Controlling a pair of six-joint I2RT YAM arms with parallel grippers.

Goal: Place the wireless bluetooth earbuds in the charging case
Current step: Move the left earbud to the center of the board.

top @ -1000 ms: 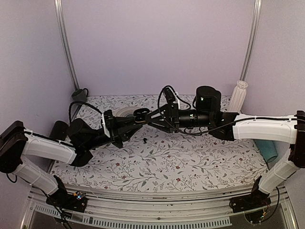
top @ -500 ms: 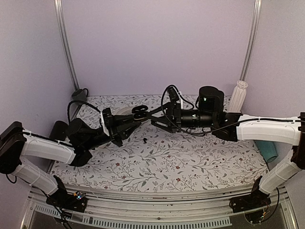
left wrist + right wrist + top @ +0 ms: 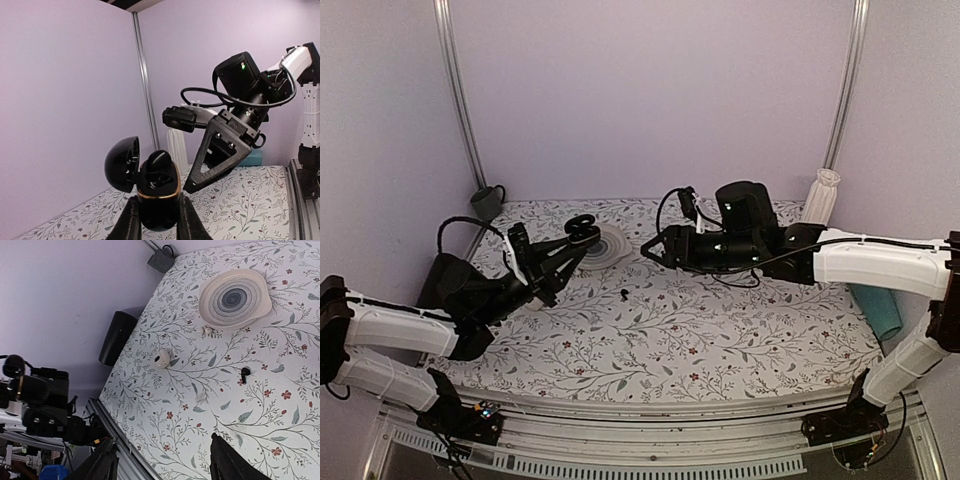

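Note:
The charging case (image 3: 159, 202), black with a gold rim, is held upright in the air by my left gripper (image 3: 156, 215), which is shut on its lower half. Its lid (image 3: 121, 164) hangs open to the left, and one earbud (image 3: 159, 160) sticks up from the case's top. A second earbud (image 3: 623, 294) lies loose on the floral cloth; the right wrist view shows this earbud (image 3: 245, 373) too. My right gripper (image 3: 650, 248) hovers open and empty to the right of the case (image 3: 582, 228), apart from it. The right gripper (image 3: 162, 465) looks down on the cloth.
A white plate with a spiral pattern (image 3: 608, 246) lies behind the loose earbud. A small white oval case (image 3: 161, 359) sits on the cloth. A black cylinder (image 3: 117, 337) and a grey cup (image 3: 486, 202) stand at the left, a white ribbed vase (image 3: 820, 200) back right, a teal object (image 3: 886, 312) at the right edge.
The two grippers, which met over the plate, have drawn apart. My left arm pulled back left with the case, and my right gripper backed off to the right and opened.

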